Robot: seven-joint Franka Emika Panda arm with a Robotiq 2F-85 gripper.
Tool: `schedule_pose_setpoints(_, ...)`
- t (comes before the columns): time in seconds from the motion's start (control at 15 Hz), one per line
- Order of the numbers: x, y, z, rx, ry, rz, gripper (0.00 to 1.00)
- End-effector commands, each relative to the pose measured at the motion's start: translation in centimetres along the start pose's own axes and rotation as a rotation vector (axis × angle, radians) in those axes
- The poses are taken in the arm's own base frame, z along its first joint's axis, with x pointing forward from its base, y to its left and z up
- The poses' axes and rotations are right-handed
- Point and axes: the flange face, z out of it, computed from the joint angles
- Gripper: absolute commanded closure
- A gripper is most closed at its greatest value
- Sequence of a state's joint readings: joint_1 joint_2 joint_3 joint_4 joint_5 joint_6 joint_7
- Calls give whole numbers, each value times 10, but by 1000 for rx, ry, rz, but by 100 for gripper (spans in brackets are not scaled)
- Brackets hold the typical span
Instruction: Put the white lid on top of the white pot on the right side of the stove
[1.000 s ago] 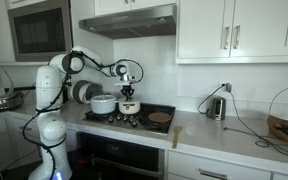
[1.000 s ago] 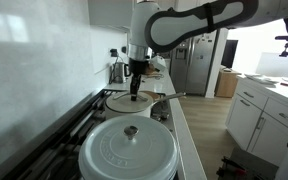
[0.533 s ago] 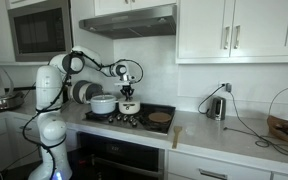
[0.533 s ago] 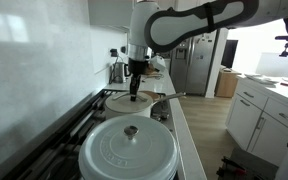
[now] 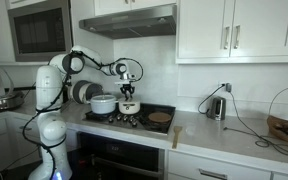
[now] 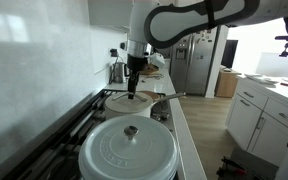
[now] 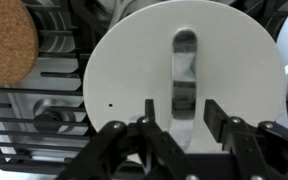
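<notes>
White lid (image 7: 124,70), round, flat, plain

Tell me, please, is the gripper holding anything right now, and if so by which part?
Nothing: the gripper is open, its fingers straddling the white lid's handle without touching.

- round white lid (image 7: 134,70): upper rim cut by the top edge of the wrist view; whatever sits beneath it is hidden.
- round cork mat (image 7: 4,45): left part out of frame.
- end effector (image 7: 181,112): body cut off at the bottom edge; in an exterior view the end effector (image 5: 129,95) is too small to judge finger spacing.
- large white lidded casserole (image 6: 129,150): base cropped, blurred.
- brown shallow basket (image 5: 287,128): cropped at the right edge.
</notes>
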State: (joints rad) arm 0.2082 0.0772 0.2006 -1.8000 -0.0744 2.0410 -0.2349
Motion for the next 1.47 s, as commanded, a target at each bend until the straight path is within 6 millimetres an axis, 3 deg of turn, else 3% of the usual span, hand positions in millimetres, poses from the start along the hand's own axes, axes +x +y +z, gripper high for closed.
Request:
schedule_pose_setpoints(0.0, 6, -1, -12, 10, 0, -9, 13)
schedule_pose_setpoints(0.13, 7, -1, -15, 8, 5, -8, 1)
schedule_pose_setpoints(0.6, 3, 2, -39, -14, -2, 23, 0)
schedule_pose_setpoints(1.27, -28, 15, -128, -54, 81, 89, 0)
schedule_pose_setpoints(1.33, -19, 14, -111, -56, 79, 50, 0)
schedule_pose_setpoints(1.4, -22, 15, -119, -61, 85, 57, 0)
